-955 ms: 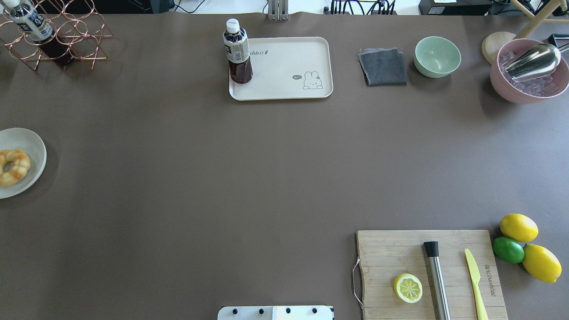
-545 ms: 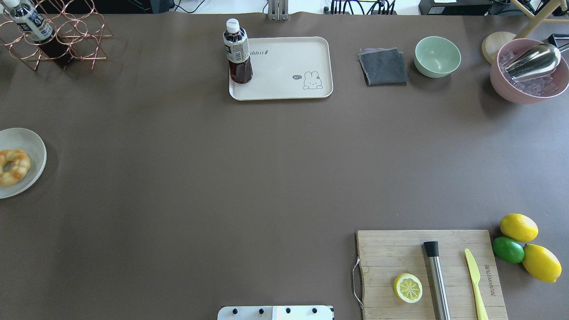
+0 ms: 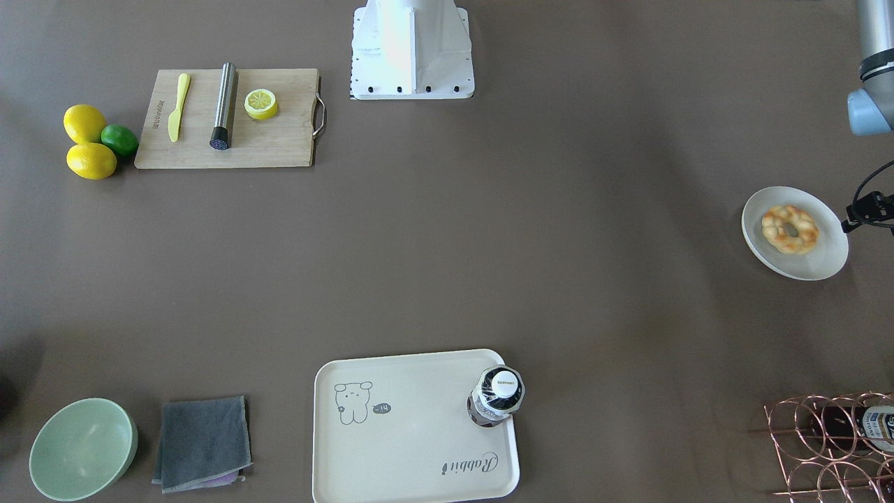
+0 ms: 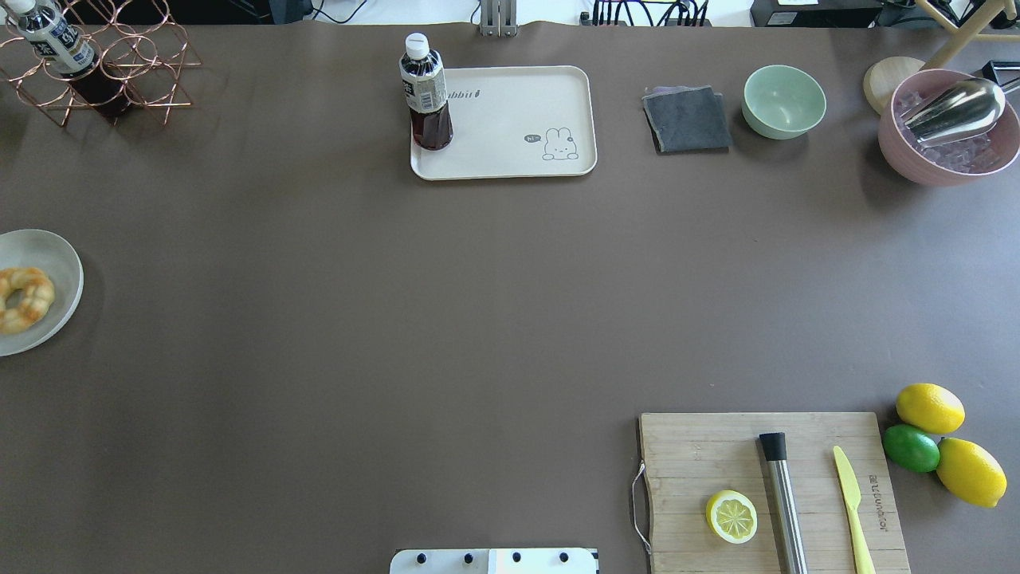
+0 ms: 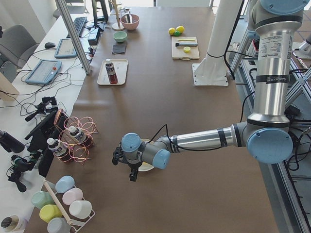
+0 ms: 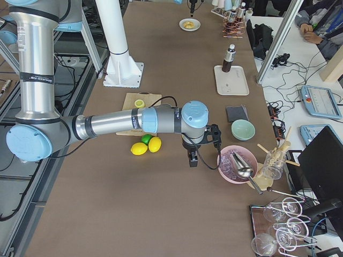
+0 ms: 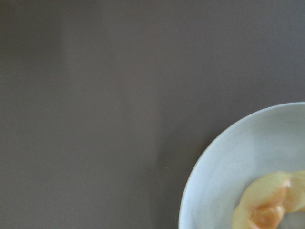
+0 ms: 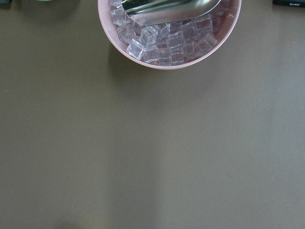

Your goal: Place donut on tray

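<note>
The donut [image 4: 24, 299], a golden-brown braided ring, lies on a round pale plate [image 4: 56, 263] at the table's far left; it also shows in the front-facing view [image 3: 790, 228] and at the corner of the left wrist view [image 7: 271, 205]. The cream rabbit tray [image 4: 518, 112] sits at the far middle. My left gripper [image 5: 132, 174] hangs over the plate's outer edge; I cannot tell whether it is open or shut. My right gripper [image 6: 192, 159] hovers beside the pink ice bowl [image 6: 233, 163]; I cannot tell its state either.
A dark drink bottle [image 4: 426, 96] stands on the tray's left end. A copper wire rack [image 4: 119, 72] stands far left. A grey cloth [image 4: 687, 119], a green bowl [image 4: 784, 101] and the ice bowl [image 4: 948, 151] stand far right. A cutting board [image 4: 701, 454] holds a lemon half [image 4: 731, 516].
</note>
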You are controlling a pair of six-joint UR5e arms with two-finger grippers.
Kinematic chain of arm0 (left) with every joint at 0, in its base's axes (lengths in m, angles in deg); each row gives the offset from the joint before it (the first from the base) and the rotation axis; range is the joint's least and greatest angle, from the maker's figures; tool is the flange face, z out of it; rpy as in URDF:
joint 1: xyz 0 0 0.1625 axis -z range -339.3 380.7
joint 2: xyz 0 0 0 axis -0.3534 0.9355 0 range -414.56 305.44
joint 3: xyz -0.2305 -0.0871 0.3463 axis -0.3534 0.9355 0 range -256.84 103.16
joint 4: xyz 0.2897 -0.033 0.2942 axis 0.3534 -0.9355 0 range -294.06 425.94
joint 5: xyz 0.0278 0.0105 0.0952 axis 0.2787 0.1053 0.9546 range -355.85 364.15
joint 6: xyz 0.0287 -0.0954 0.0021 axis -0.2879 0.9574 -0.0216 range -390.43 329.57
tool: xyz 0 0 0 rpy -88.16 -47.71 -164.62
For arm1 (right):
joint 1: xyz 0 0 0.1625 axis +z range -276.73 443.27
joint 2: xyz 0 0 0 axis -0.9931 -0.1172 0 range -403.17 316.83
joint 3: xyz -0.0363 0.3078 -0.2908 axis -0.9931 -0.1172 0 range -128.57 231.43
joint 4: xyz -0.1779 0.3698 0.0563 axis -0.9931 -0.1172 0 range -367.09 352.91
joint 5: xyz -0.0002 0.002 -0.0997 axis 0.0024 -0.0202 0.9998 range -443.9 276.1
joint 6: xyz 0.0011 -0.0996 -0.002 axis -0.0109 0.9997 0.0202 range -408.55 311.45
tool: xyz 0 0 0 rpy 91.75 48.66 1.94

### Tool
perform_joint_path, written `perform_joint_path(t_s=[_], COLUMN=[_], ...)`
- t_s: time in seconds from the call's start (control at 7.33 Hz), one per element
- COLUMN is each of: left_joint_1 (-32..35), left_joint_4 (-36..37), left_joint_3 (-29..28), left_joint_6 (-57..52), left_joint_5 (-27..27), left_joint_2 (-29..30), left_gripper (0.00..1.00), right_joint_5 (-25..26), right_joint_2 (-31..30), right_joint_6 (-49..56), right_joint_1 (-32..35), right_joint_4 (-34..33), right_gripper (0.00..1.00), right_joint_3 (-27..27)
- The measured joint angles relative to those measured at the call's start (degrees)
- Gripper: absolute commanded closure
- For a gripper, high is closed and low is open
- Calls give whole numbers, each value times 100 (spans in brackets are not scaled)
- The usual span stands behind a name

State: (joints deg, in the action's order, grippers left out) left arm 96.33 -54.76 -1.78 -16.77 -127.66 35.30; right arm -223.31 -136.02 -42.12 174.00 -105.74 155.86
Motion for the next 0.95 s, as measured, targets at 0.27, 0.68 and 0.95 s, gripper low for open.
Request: perform_joint_path(t_s=[0.27, 0.68, 0.95], left_joint_1=[-108, -404, -439], left_joint_4=[-62, -453, -517], left_joint_3=[-60, -211, -270], left_joint_6=[56, 377, 426], left_joint_5=[-9, -1, -3], left_joint_2=[10, 17, 6], left_gripper=[8, 65, 87], right_joint_5=[-66, -61, -46], right_joint_2=[-62, -113, -225], right_joint_6=[-9, -7, -22], right_joint_1=[1, 6, 6], right_joint_4=[17, 42, 47], right_gripper=[0, 0, 0], right_joint_3=[12, 52, 244])
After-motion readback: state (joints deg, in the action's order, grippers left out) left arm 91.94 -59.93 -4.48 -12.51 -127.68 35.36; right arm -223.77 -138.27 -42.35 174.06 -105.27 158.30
